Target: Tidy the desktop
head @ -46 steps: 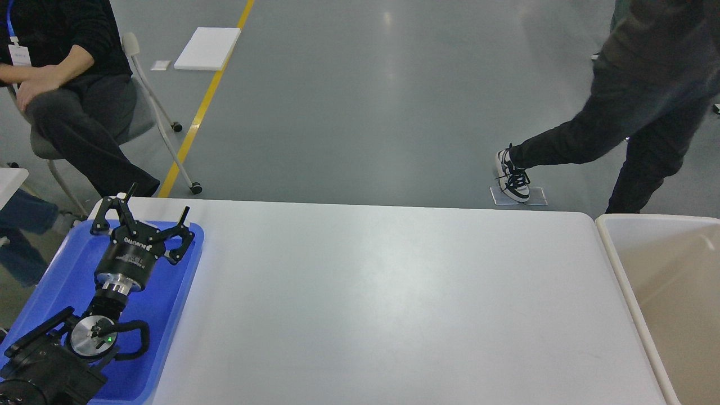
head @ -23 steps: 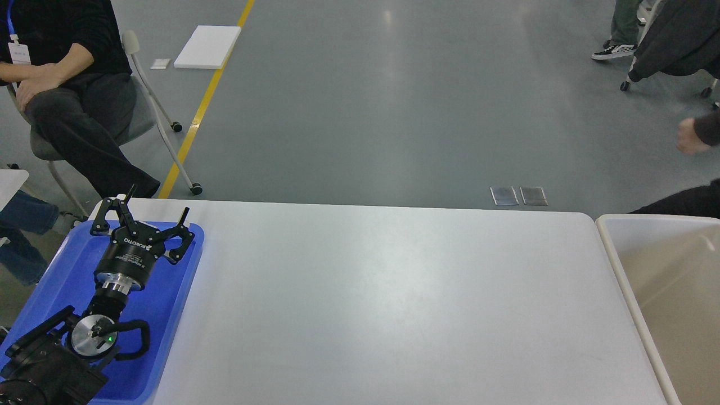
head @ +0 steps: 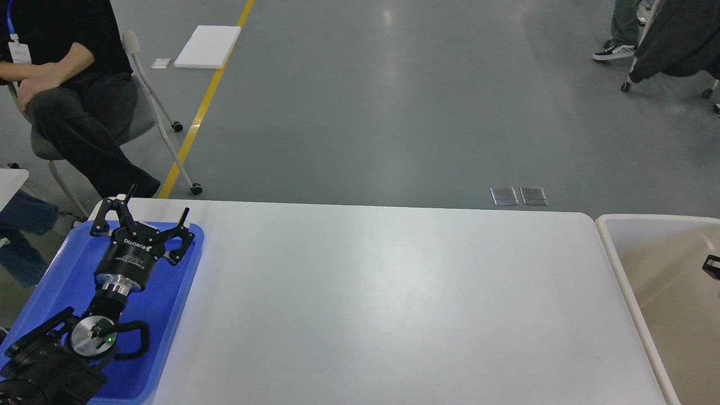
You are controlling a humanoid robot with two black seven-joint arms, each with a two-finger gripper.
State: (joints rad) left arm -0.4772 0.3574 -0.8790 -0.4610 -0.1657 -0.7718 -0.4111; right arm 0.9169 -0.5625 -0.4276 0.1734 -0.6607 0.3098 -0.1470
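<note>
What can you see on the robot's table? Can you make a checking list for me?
Surface: white desktop, bare in the middle.
Job's things: nothing loose seen on it.
Clutter: blue tray on the left edge; beige tub at the right.
Pincers: left pincer open above the tray, holding nothing; right one just edging into view over the tub.
Cables: black loop on the left arm.
Surroundings: seated person, white board on floor.

Tub (head: 619, 264) cut off at right edge.
</note>
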